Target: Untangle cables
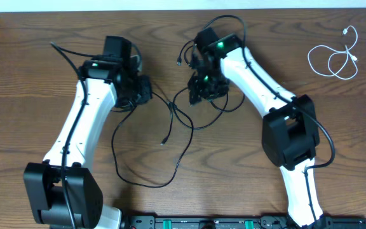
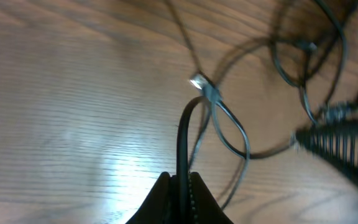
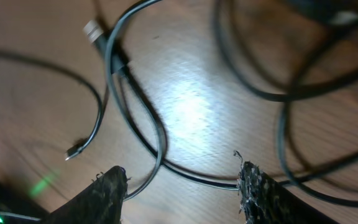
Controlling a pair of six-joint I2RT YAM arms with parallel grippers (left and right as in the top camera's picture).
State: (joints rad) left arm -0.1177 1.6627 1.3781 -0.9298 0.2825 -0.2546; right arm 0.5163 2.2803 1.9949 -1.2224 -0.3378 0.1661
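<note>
Black cables (image 1: 170, 121) lie tangled in loops on the wooden table between my two arms, one long loop reaching toward the front. My left gripper (image 1: 143, 91) is shut on a black cable (image 2: 184, 134) that rises from its jaws (image 2: 182, 180) toward a silver-tipped plug (image 2: 199, 82). My right gripper (image 1: 203, 90) is open above the tangle, and a black cable loop (image 3: 157, 140) runs between its fingers (image 3: 182, 174) on the table. A silver plug (image 3: 92, 29) and a small plug end (image 3: 73, 152) lie nearby. A short white cable (image 1: 335, 57) lies coiled apart at the far right.
Thicker black cords run along both arms (image 1: 75, 127), (image 1: 284, 121). A black rail (image 1: 234, 222) lines the table's front edge. The table's back edge (image 1: 170, 11) is well beyond the grippers.
</note>
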